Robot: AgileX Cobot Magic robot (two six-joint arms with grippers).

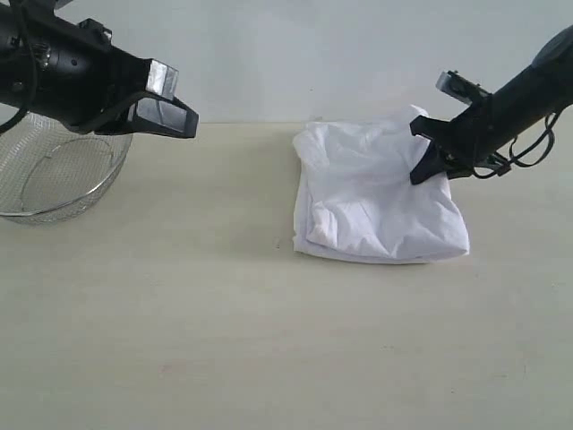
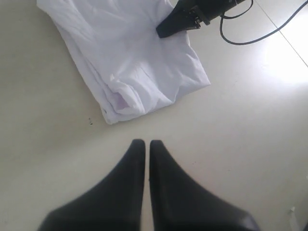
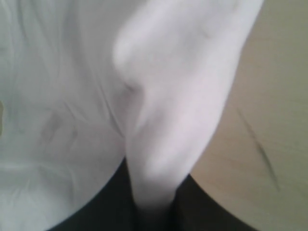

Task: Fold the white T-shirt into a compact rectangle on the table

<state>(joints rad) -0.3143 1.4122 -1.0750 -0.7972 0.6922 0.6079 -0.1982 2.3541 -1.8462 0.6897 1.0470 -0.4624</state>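
Note:
The white T-shirt (image 1: 372, 193) lies folded into a rough rectangle on the table (image 1: 179, 313), right of centre; only plain white cloth shows. My right gripper (image 1: 423, 170) is at its far right edge, shut on a fold of the white T-shirt (image 3: 163, 120) that bunches between the fingers. My left gripper (image 1: 183, 121) hangs above the table's left side, well clear of the shirt, shut with nothing in it (image 2: 147, 144). In the left wrist view, the white T-shirt (image 2: 130, 57) shows with the right gripper (image 2: 166, 30) on its edge.
A wire-mesh metal bowl (image 1: 58, 175) stands at the far left under the left arm. A black cable (image 2: 250, 33) trails from the right arm. Bare tabletop stretches in front of the shirt and between it and the bowl.

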